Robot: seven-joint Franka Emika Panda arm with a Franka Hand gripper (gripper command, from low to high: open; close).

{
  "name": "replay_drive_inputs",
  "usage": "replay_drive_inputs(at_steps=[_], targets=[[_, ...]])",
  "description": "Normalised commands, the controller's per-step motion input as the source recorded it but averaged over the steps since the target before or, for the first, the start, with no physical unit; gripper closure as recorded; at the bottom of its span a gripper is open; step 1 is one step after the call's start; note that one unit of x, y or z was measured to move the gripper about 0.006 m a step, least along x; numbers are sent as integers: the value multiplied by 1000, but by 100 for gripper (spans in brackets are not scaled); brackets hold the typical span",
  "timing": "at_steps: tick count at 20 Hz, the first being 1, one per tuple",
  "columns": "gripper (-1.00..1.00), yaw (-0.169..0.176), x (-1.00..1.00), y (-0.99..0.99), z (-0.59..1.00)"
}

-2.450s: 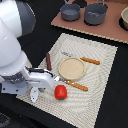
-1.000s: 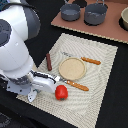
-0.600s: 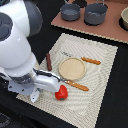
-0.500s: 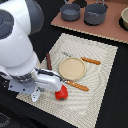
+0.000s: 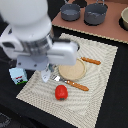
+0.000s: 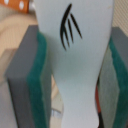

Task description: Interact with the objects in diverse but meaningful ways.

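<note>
Clearly the tool [image 6: 72, 70] is clamped on the white bottle-like piece [image 6: 75, 55], its long axis running between the green pads [image 6: 37, 85]. From it, the tomato [image 5: 61, 92] lies at about four o'clock on the placemat [image 5: 95, 100], nearby.

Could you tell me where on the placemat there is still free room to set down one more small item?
The placemat's corner on the exterior view's right, past the tomato and fork, is bare, as is its far strip beyond the knife. Around the plate, under the arm, it is crowded.
</note>
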Motion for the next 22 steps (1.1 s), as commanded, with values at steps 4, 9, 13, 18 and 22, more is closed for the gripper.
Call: replay_drive_inputs(at_steps=[4,9,13,18,22], targets=[[100,87,-16,761,39],[100,77,-12,790,3],[100,79,-71,781,-4],[100,67,-145,778,-89],[100,72,-545,590,-358]])
